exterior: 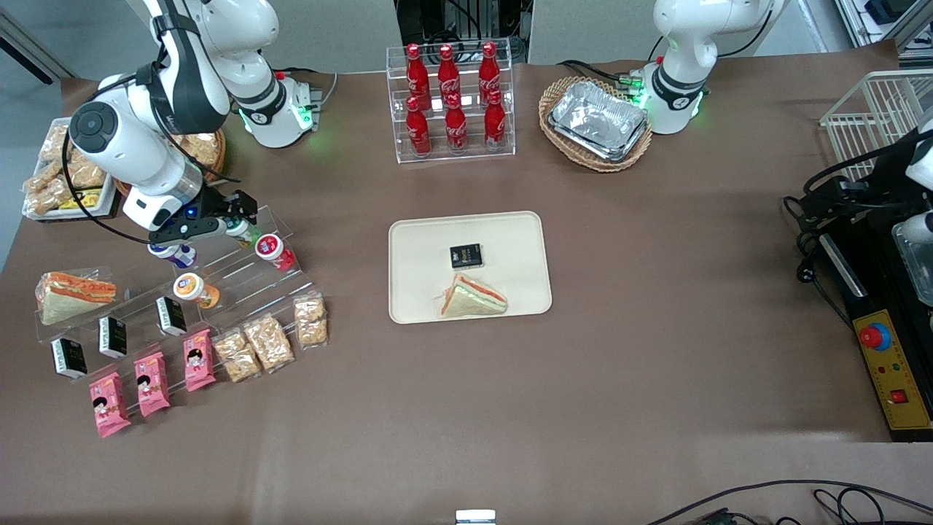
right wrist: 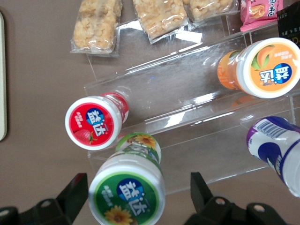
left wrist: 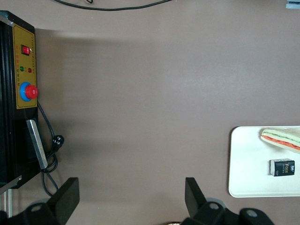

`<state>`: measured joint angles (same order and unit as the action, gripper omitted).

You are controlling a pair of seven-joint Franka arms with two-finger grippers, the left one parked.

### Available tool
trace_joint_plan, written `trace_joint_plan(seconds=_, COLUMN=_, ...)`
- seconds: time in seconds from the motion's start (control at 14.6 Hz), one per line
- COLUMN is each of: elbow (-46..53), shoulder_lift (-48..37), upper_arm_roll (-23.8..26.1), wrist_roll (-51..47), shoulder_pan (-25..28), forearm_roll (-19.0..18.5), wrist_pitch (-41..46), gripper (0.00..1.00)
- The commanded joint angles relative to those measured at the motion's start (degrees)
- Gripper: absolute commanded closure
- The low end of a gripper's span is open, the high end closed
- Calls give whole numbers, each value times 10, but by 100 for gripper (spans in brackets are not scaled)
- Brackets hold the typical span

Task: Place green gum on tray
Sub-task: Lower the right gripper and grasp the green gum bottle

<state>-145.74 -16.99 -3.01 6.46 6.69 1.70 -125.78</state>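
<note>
The green gum [right wrist: 127, 190], a small bottle with a white-and-green lid, stands on the top step of a clear acrylic stand [right wrist: 187, 103]. My right gripper [right wrist: 138, 192] hangs over it, open, with one finger on each side of the lid and a gap to both. In the front view the gripper [exterior: 232, 219] is over the stand and the green gum [exterior: 243, 232] peeks out under it. The cream-beige tray [exterior: 525, 240] lies at the table's middle, holding a sandwich [exterior: 474, 297] and a small black box [exterior: 466, 255].
On the stand are a red-lidded bottle [right wrist: 93, 123], an orange-lidded bottle [right wrist: 267, 68] and a blue-and-white bottle [right wrist: 276, 150]. Snack bags [exterior: 266, 341], pink packets [exterior: 153, 383], black boxes and a sandwich [exterior: 73, 293] lie nearer the front camera. A cola rack [exterior: 453, 98] and a foil tray in a basket [exterior: 598, 120] stand farther back.
</note>
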Motion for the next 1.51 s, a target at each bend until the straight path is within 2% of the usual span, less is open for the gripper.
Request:
trace_joint_plan(seconds=0.0, elbow=0, shoulder_lift=6, upper_arm_roll=0, wrist_roll=-19, shoulder_pan=3, forearm_roll=-22, wrist_pitch=-12, gripper=16)
trace_joint_plan(seconds=0.14, elbow=0, shoulder_lift=6, upper_arm_roll=0, wrist_roll=-19, shoulder_pan=3, forearm_roll=-22, wrist_pitch=-11, gripper=23)
trace_joint_plan(seconds=0.34, elbow=2, shoulder_lift=7, upper_arm_roll=0, wrist_roll=-20, shoulder_pan=3, forearm_roll=-22, wrist_pitch=-11, gripper=26)
trace_joint_plan(seconds=0.48, elbow=3, shoulder_lift=7, upper_arm_roll=0, wrist_roll=-20, shoulder_pan=3, forearm_roll=-22, wrist_pitch=-11, gripper=36)
trace_joint_plan(seconds=0.82, elbow=16, shoulder_lift=-16, upper_arm_roll=2, wrist_roll=-21, shoulder_pan=3, forearm_roll=-21, wrist_pitch=22, gripper=42)
trace_joint_plan(seconds=0.96, elbow=54, shoulder_lift=-28, upper_arm_roll=2, wrist_roll=-20, shoulder_pan=3, forearm_roll=-21, wrist_pitch=75, gripper=46)
trace_joint_plan(seconds=1.16, elbow=163, shoulder_lift=-27, upper_arm_roll=5, wrist_roll=-22, shoulder_pan=4, forearm_roll=-13, wrist_pitch=216, gripper=47)
trace_joint_plan(seconds=1.44, elbow=272, shoulder_lift=-26, upper_arm_roll=44, wrist_roll=-139, shoulder_pan=42, forearm_roll=-1, wrist_pitch=330, gripper=47)
